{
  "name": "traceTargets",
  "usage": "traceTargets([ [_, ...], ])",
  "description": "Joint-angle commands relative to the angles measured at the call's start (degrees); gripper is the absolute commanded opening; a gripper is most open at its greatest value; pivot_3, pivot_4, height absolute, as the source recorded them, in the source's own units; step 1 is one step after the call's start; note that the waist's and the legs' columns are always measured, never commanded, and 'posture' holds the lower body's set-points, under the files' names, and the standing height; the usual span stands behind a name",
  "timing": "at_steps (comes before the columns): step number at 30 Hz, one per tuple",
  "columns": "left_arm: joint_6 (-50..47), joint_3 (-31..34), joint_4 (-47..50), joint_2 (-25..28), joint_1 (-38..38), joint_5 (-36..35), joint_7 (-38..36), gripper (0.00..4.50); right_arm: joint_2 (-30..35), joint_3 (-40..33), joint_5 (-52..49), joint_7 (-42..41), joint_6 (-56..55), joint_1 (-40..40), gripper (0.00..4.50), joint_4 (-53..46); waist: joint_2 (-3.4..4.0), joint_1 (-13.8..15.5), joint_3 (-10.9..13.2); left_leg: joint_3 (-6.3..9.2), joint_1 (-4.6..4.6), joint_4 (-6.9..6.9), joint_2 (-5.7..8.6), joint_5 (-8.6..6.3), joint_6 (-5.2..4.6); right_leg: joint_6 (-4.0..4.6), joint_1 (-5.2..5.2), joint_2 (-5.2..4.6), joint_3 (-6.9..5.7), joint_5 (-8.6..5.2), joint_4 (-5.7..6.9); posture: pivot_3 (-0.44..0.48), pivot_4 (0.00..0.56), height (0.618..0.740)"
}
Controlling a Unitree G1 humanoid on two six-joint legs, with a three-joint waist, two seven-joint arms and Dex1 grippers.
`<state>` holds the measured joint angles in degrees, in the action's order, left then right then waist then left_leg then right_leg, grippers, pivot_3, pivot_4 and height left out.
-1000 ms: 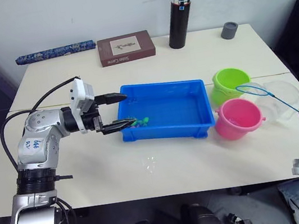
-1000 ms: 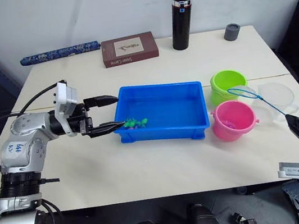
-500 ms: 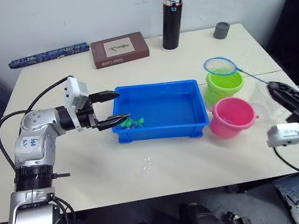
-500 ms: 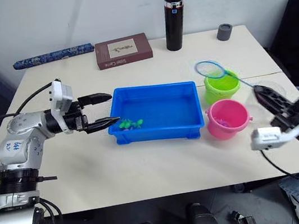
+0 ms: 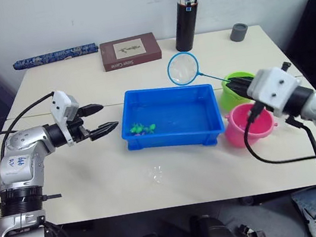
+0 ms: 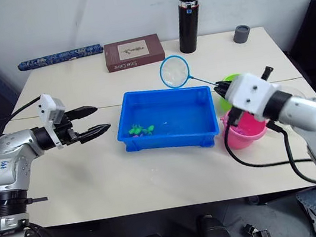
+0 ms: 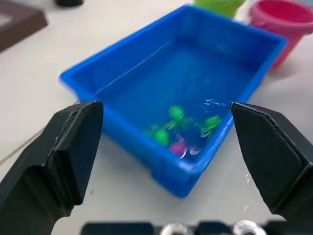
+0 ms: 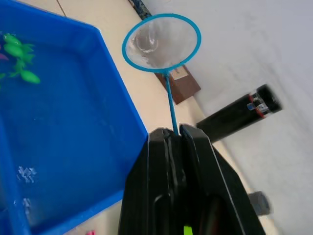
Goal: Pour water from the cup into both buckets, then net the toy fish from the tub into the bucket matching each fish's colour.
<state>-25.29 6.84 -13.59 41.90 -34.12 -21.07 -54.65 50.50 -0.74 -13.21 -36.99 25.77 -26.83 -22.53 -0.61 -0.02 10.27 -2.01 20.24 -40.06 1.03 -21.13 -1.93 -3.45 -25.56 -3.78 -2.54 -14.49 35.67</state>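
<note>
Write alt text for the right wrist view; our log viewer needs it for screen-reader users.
The right pincer, shut on the net by its thin handle, holds the empty blue hoop up beyond the far rim of the blue tub. Green toy fish sit in the tub's water; a tall black flask stands behind.

Head stereo pair high over the table (image 5: 172,170); both wrist views close on the tub (image 7: 161,166).

Silver arms, white wrist blocks, black cables — black-fingered pincers.
</note>
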Motion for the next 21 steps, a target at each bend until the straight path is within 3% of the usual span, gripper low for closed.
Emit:
traceTargets([
  [1,-3.8,2.2,4.7,1.6,2.0,-0.9,2.1,4.47,-2.3,2.7,-5.3,-2.4,13.4,-6.9,0.0,0.6,0.0,-0.2,0.0,0.01,0.01,0.0,0.0,0.0,0.0,0.0,0.0,-0.01,-0.02,0.0,0.0,0.0,0.15,0.74],
  [5,-7.5,3.5,7.3,2.5,3.6,-2.2,3.0,4.47,-2.8,6.1,-7.9,-6.1,22.1,-11.9,0.0,1.6,0.0,0.1,0.0,0.02,0.14,0.01,-0.01,-0.01,0.02,0.03,-0.15,-0.07,-0.07,-0.01,-0.01,0.0,0.15,0.74],
  [12,-12.2,4.8,10.4,3.2,5.3,-3.0,5.0,4.47,-7.1,13.3,-5.3,-7.4,24.3,-18.0,0.0,5.7,0.0,-0.1,0.0,0.08,0.17,0.01,0.09,-0.01,0.02,0.03,-0.14,-0.21,-0.14,-0.02,-0.02,0.0,0.15,0.74],
  [21,-15.7,5.5,13.0,3.3,6.8,-3.6,6.9,4.47,-12.7,20.0,-0.9,-5.0,25.9,-18.7,0.0,7.6,0.0,-0.1,0.0,0.08,0.19,0.02,0.13,-0.01,0.02,0.03,-0.18,-0.23,-0.17,-0.02,-0.01,0.0,0.15,0.74],
])
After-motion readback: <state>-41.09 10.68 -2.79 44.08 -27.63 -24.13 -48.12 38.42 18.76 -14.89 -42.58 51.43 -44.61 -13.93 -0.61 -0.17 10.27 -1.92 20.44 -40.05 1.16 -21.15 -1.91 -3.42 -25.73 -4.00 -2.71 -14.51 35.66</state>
